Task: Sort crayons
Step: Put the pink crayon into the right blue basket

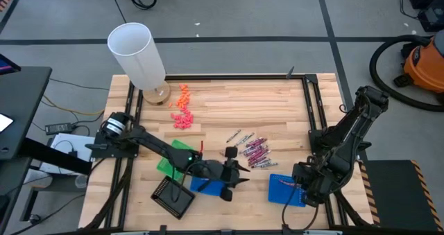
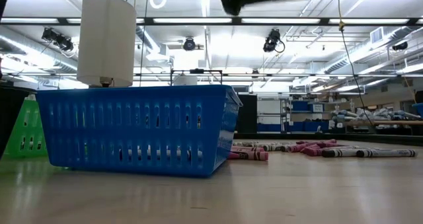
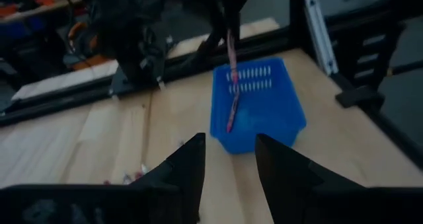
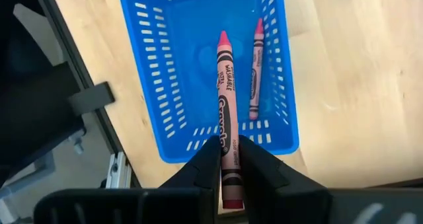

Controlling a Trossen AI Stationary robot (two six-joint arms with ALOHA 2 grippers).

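1. Right gripper point(image 4: 228, 154) closed on a pinkish-red crayon point(image 4: 226, 98), hanging over the blue basket point(image 4: 149, 65) at the table's right front; a second crayon point(image 4: 255, 72) lying inside it.
2. Left gripper point(image 3: 230, 168) parted, empty, near table centre.
3. Loose crayons point(image 1: 253, 152) heaped mid-table.
4. Judged light, stiff, waxy-slick, snappable; best pinched mid-wrapper.
5. Held crayon's lower end in view; pile colours hard to separate overhead.

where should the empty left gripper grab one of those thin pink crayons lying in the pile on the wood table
Grip a pinkish-red crayon across its middle, coming straight down with the open left gripper. The thin sticks lie flat on the table, closely packed, so one at the pile's edge probably leaves room for the fingers.
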